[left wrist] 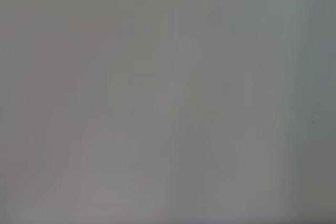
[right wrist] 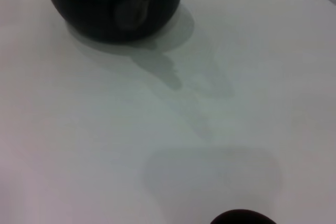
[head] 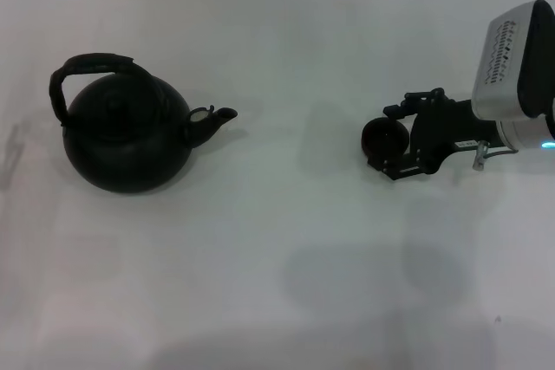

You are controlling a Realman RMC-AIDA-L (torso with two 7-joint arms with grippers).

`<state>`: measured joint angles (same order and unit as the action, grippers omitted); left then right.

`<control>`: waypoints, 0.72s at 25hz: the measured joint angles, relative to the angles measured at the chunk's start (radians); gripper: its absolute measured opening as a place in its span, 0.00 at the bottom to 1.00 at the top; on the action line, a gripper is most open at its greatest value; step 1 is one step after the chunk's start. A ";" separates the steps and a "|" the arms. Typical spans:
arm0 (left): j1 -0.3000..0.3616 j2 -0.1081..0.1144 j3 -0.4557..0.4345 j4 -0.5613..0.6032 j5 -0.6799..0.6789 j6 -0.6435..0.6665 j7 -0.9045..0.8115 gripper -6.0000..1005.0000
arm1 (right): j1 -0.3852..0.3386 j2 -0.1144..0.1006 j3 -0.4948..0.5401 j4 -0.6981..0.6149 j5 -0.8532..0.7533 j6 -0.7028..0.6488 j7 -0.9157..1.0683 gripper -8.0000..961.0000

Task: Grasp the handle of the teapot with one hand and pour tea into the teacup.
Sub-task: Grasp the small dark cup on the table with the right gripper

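Note:
The black teapot (head: 126, 140) stands on the white table at the left, its spout (head: 215, 119) pointing right and its arched handle (head: 91, 71) upright over the lid. The right wrist view shows the teapot (right wrist: 113, 3) far off, spout toward the camera. At the right, my right gripper (head: 397, 138) reaches in from the edge. Its two fingers flank the small black teacup (head: 381, 139) and are shut on it. Only the teacup's rim (right wrist: 242, 217) shows in the right wrist view. My left gripper is out of view; its wrist camera sees only a blank surface.
The white table (head: 277, 249) spans the whole head view. A wide bare stretch lies between the spout and the teacup. Soft shadows of the arm fall on the table (head: 364, 275) in front of the gripper.

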<state>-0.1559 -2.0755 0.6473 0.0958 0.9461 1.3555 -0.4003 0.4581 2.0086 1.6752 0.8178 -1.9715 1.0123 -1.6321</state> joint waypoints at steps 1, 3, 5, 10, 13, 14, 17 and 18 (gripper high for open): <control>0.000 0.000 0.000 0.000 0.000 0.000 0.000 0.77 | 0.000 0.000 -0.001 0.000 -0.001 -0.004 0.000 0.89; -0.001 0.000 0.000 0.000 0.000 0.000 0.000 0.77 | -0.001 0.000 -0.004 -0.001 -0.001 -0.012 0.000 0.89; -0.001 0.000 0.000 0.001 -0.001 0.000 0.000 0.77 | -0.001 0.001 -0.005 -0.003 -0.001 -0.016 0.000 0.89; -0.003 0.000 0.000 0.002 -0.001 0.000 0.000 0.77 | 0.001 0.001 -0.006 -0.012 -0.001 -0.017 0.000 0.89; -0.003 0.000 0.000 0.001 -0.001 0.000 0.000 0.77 | 0.002 0.001 -0.006 -0.012 -0.001 -0.017 0.000 0.89; -0.003 0.000 0.000 0.001 -0.001 0.000 0.000 0.77 | 0.002 0.001 -0.007 -0.012 -0.001 -0.016 0.000 0.89; -0.002 0.000 0.000 -0.001 -0.001 0.000 0.000 0.77 | 0.003 0.001 -0.008 -0.012 -0.001 -0.011 0.000 0.87; -0.002 0.000 0.000 -0.001 -0.001 0.000 0.000 0.77 | 0.003 0.001 -0.008 -0.012 -0.001 -0.011 -0.001 0.85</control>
<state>-0.1581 -2.0755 0.6473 0.0946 0.9448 1.3558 -0.4003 0.4613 2.0095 1.6676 0.8061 -1.9727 1.0017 -1.6328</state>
